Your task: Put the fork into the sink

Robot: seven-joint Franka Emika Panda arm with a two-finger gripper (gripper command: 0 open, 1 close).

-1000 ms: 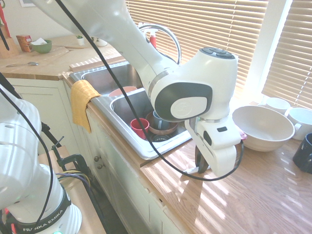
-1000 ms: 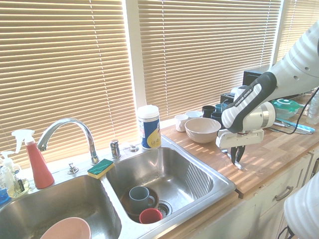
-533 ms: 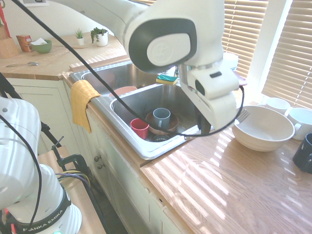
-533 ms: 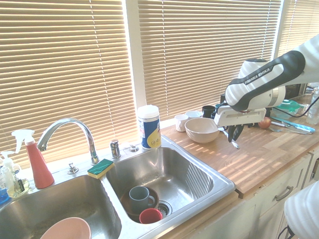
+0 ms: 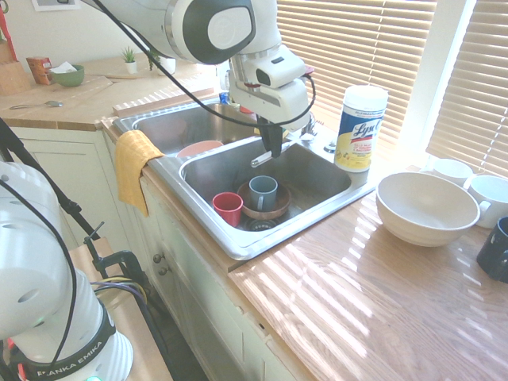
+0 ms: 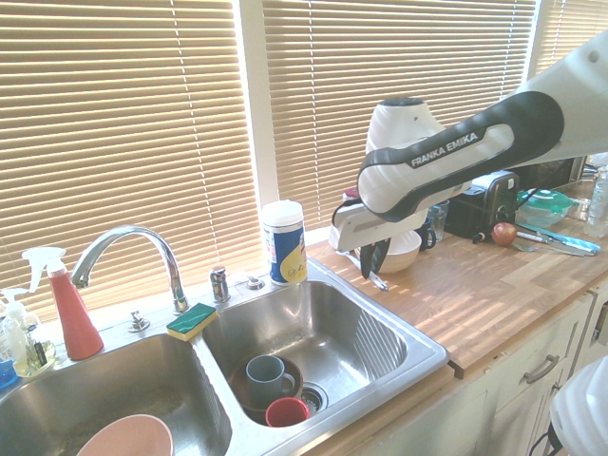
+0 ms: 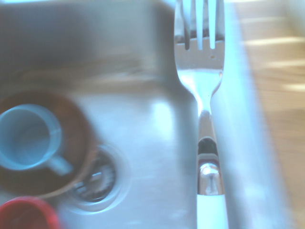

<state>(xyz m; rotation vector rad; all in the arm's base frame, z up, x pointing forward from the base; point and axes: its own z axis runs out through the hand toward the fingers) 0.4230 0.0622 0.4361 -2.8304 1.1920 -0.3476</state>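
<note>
My gripper (image 5: 272,145) hangs above the right basin of the steel sink (image 5: 205,218), shut on the fork (image 5: 263,159). The fork's white handle is between the fingers and its end sticks out sideways below them. Seen from the other side, the gripper (image 6: 372,266) sits over the basin's right edge, with the fork (image 6: 378,281) slanting down beneath it, above the sink (image 6: 420,348). The wrist view shows the fork (image 7: 200,76) close up, silver tines pointing away, over the basin floor (image 7: 147,124).
In the basin stand a blue mug (image 5: 263,191) in a brown bowl (image 5: 274,209) and a red cup (image 5: 228,208). A wipes canister (image 5: 361,127) is on the back rim. A white bowl (image 5: 427,208) and mugs sit on the counter. A yellow cloth (image 5: 133,163) hangs over the front edge.
The arm has risen from the counter near the white bowl and swung across to above the right basin, carrying the fork. The gripper has closed a little further.
</note>
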